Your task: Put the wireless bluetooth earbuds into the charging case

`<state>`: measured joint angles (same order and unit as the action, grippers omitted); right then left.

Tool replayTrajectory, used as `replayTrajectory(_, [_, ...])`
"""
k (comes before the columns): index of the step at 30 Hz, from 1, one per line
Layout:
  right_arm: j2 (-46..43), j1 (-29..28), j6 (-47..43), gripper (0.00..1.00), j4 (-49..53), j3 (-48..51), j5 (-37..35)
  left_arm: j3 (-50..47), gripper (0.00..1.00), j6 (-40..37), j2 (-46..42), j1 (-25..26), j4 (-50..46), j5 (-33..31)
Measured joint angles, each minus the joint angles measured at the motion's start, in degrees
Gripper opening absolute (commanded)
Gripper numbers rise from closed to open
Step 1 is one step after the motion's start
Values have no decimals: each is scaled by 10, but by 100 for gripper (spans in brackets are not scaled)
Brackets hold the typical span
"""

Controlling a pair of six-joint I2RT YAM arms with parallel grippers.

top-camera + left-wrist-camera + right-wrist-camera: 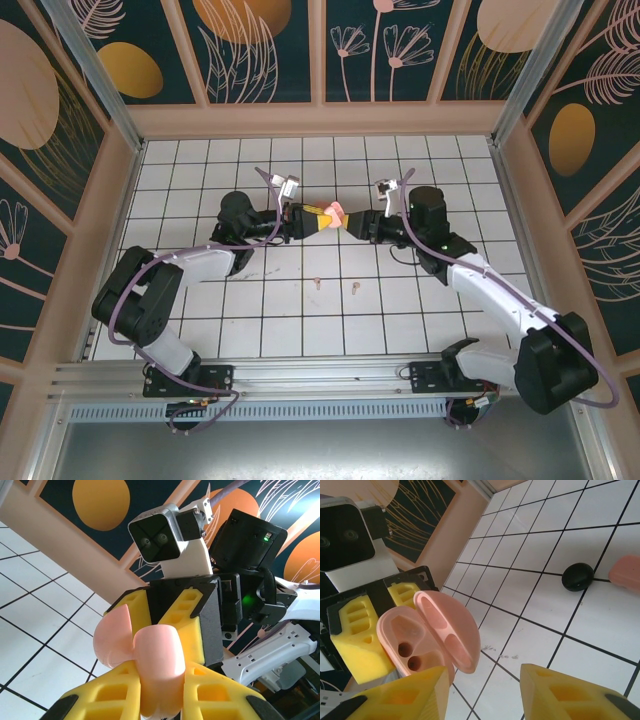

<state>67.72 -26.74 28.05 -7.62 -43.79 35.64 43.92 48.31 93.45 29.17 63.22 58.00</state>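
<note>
– Earbuds (318, 282), why not in yet?
– My left gripper (162, 680) clamps the pink charging case (405, 630) open, sockets (410, 655) empty, offered to my right gripper (485, 692), whose jaws stand apart, holding nothing. Both lie farther, on the tiles (240, 300).

The left tool (160, 702) clamps the pink charging case (156, 667) between its yellow fingers (105, 697). The case's lid (112, 640) stands open to the tool's left. Directly ahead, the right tool (161, 611) faces it with fingers (186, 612) parted. The white tiled desk (35, 630) lies to the tool's left.
</note>
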Motion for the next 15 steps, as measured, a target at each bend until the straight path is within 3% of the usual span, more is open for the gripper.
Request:
replayTrajectory(7, [15,-2,13,35,-16,-8,-1,-2,0,8,0,0,9,1])
replayTrajectory(15, [24,-9,27,16,-34,-16,5,-9,0,14,-3,1,21,-2])
